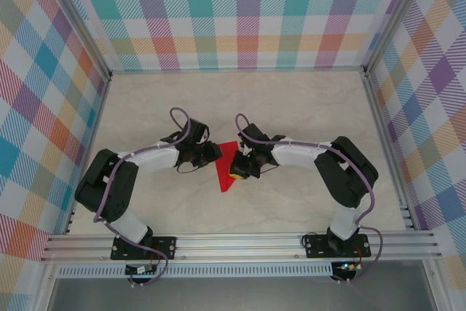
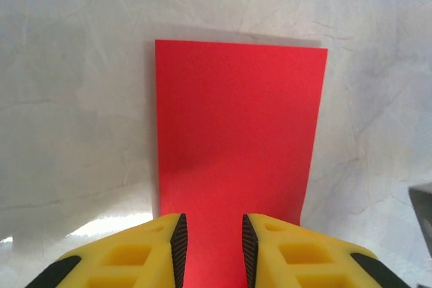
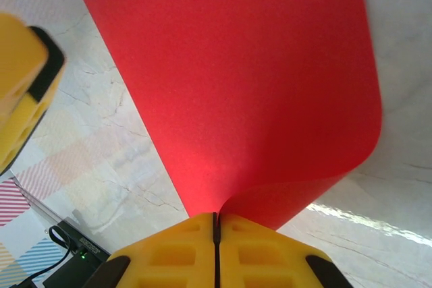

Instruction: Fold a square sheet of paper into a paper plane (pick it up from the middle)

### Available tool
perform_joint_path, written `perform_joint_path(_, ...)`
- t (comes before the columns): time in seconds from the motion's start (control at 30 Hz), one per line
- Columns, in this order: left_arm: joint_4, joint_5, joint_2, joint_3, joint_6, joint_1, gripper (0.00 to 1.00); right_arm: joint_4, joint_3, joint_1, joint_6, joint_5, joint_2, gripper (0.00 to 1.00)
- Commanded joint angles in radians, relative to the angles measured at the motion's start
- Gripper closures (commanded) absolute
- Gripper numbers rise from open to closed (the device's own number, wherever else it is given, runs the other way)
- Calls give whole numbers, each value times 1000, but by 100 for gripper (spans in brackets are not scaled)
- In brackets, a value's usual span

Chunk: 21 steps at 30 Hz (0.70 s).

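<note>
Bottom centre of the right wrist view: we see the right jaws pressed together, pinching one edge of the square sheet of paper (image 3: 236, 85), which curls over at lower right. In the left wrist view, the left jaws stand parted at the bottom edge. The red sheet (image 2: 239, 133) shows through the gap, lying on the surface (image 2: 74, 99). In the top view, we mark the sheet (image 1: 227, 169) mid-frame between both arms.
</note>
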Motion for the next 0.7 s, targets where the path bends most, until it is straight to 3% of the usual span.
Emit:
perform_joint_path(0.0,11,-8,47,28,-6,1,72,-15,36,9,-27,0,15,92)
perform_joint_path(0.67,4,36,90,21,10,1,75,5,88,21,-57,-6,82,93)
